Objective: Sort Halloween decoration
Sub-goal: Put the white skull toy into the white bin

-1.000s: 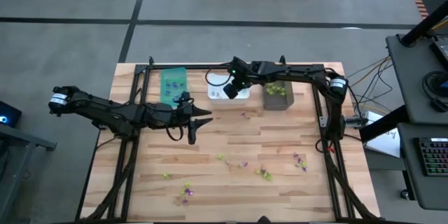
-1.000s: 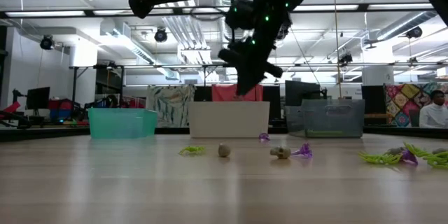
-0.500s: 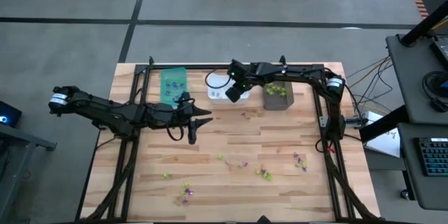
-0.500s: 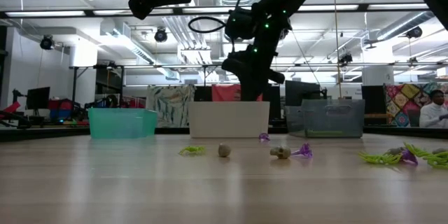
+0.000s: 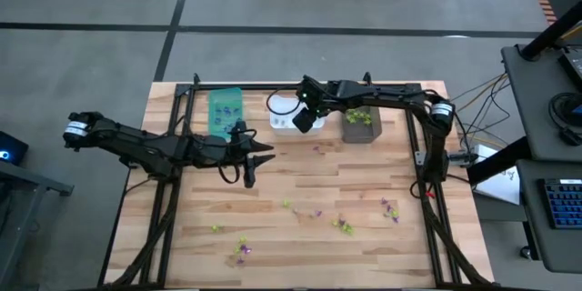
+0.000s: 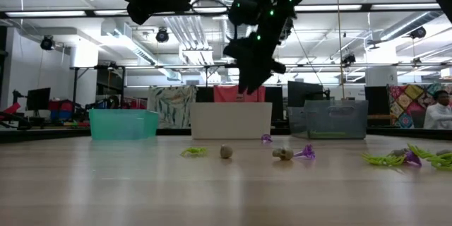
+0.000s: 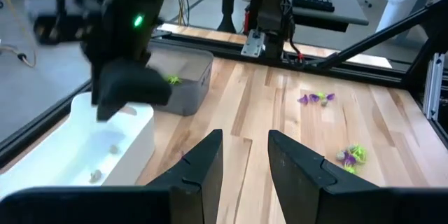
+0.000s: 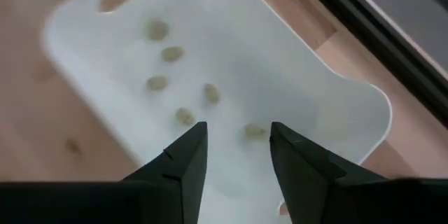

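Note:
The Halloween decoration lies scattered on the wooden table as tiny purple, lime-green and pale trinkets point(image 5: 344, 226), point(image 6: 282, 154). Several pale ones point(image 8: 158, 82) rest on the floor of the white bin point(image 5: 287, 122). My right gripper point(image 8: 238, 152) hangs open above that bin, pointing steeply down, with nothing between its fingers; the left wrist view shows it too point(image 7: 126, 87). Over the table's left middle my left gripper point(image 7: 245, 161) hovers open and empty, pointing right across the table.
A teal bin point(image 5: 225, 109) stands left of the white one and a dark bin point(image 5: 361, 124) holding green trinkets stands to its right, all at the far edge. Black frame rails point(image 5: 424, 159) run along the table's sides. Loose trinkets dot the near half point(image 5: 241, 250).
My right gripper has stayed over the white bin, dipping slightly and rising a little again.

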You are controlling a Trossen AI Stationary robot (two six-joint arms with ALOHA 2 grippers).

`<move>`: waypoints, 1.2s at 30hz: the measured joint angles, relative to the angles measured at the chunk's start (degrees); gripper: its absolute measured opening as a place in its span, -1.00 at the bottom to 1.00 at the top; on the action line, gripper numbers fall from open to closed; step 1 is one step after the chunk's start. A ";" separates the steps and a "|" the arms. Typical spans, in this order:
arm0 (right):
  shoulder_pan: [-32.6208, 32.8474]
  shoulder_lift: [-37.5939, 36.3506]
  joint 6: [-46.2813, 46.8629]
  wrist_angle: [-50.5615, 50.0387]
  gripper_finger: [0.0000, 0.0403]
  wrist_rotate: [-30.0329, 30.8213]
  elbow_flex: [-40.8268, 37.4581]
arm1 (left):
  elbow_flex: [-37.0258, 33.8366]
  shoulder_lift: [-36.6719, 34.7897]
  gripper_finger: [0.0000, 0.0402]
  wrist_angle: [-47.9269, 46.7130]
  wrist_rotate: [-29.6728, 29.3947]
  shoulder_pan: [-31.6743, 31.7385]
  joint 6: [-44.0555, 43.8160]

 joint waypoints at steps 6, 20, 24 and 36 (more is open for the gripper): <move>5.29 -5.26 -2.07 -1.59 -0.33 0.39 -0.79 | -0.50 0.02 -0.51 -1.29 1.95 -0.17 -1.60; 23.83 -20.02 -3.43 -1.41 -0.39 7.99 -9.30 | -0.88 1.09 -0.51 -0.28 3.45 -5.33 -4.98; 29.30 -23.10 -3.43 -0.78 -0.37 8.06 -13.67 | -0.90 3.90 -0.51 2.58 3.47 -6.68 -4.99; 41.73 -23.37 2.70 1.72 -0.37 7.99 -22.25 | -0.56 18.55 -0.51 11.87 3.50 -9.41 -3.57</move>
